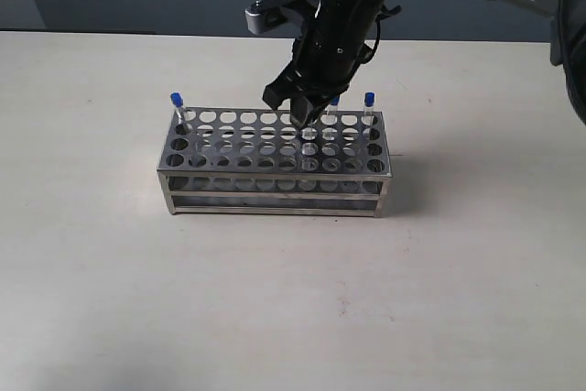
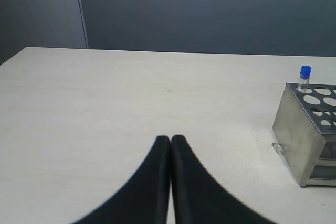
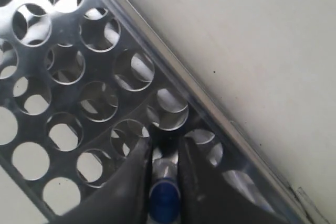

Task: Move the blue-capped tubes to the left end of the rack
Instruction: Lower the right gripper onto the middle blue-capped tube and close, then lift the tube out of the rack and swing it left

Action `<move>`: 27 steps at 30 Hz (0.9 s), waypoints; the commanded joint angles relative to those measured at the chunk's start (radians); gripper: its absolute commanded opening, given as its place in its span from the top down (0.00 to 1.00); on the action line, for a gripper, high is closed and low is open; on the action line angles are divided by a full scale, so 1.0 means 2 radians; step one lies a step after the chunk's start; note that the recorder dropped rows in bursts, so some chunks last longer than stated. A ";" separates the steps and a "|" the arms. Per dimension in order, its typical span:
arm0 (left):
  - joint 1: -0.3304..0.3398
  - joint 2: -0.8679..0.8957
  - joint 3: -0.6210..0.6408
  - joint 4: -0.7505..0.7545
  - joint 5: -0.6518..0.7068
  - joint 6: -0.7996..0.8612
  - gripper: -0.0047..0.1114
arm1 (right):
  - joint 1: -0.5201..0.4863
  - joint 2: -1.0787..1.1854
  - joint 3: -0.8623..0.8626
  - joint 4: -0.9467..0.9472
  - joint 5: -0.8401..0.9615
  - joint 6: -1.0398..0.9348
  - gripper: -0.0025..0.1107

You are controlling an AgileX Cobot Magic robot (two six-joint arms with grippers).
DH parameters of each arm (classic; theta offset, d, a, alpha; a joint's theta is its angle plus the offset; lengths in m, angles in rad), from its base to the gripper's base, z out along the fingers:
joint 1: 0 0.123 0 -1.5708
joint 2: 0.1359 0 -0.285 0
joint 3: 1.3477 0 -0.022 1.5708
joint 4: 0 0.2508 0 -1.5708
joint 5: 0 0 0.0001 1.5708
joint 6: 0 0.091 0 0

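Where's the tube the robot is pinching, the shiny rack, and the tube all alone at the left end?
Pinched tube [image 3: 164,199]: right wrist view, on its blue cap.
Rack [image 1: 265,174]: exterior view, on its front top edge.
Left-end tube [image 1: 176,98]: exterior view, on its blue cap.

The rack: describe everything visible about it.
The rack is shiny steel: a top plate pierced by four rows of round holes, with open framed sides. It stands level on the pale table. A blue-capped tube stands in its back left corner hole, two more at back right. The right claw grips a fourth tube at a right-hand hole.
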 commanded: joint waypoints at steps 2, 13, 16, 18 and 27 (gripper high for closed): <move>-0.002 -0.002 -0.001 -0.001 0.000 -0.001 0.95 | -0.001 -0.005 0.003 -0.003 0.003 -0.009 0.98; -0.002 -0.002 -0.001 0.000 0.000 -0.001 0.95 | 0.027 -0.084 0.003 -0.017 0.022 -0.020 0.98; -0.002 -0.002 -0.001 0.000 0.000 -0.001 0.95 | 0.040 -0.099 0.003 -0.023 0.015 -0.026 0.98; -0.002 -0.002 -0.001 0.000 0.000 -0.001 0.95 | 0.051 -0.101 0.003 -0.027 0.005 -0.029 0.98; -0.002 -0.002 -0.001 0.000 -0.001 -0.001 0.95 | 0.090 -0.099 0.002 -0.024 -0.082 -0.081 0.98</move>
